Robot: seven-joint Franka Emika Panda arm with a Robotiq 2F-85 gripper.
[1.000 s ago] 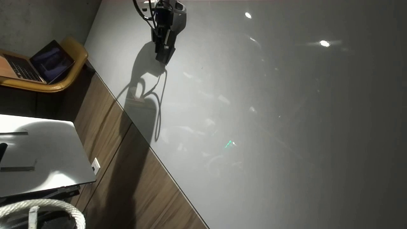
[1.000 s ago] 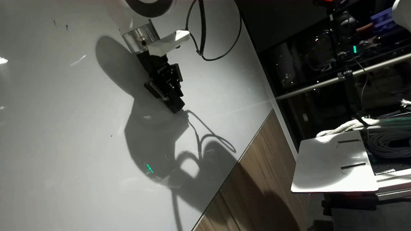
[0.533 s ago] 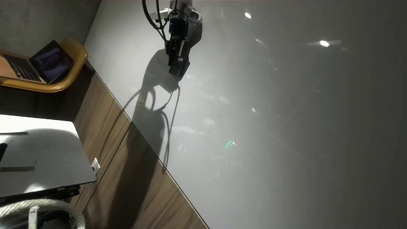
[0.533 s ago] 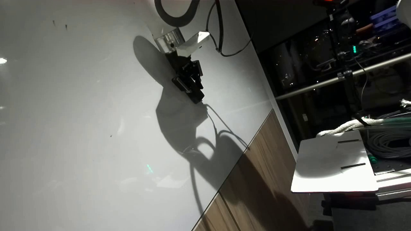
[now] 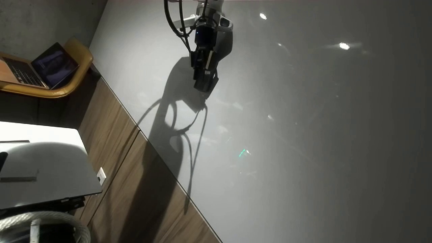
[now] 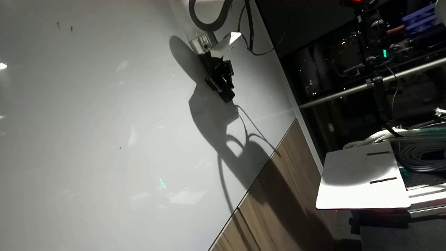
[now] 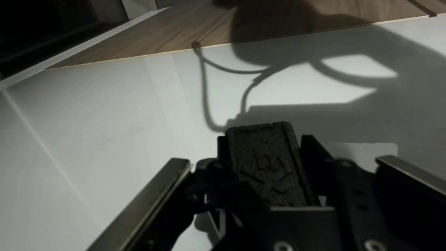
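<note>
Block (image 7: 270, 163), dark, rough-faced, pinched side-to-side in the claw (image 7: 265, 144); probably light, slightly soft, not slippery. Best hold: long sides. White surface (image 7: 139, 108) beyond claw.

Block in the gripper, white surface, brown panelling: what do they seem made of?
The block: dark felt or foam, perhaps; its face is matte and grainy. The white surface: glossy, showing sharp glare spots; coated metal, glass or laminate, I can't tell. The brown panelling: probably dull wood or wood-look laminate, from its streaky grain.
</note>
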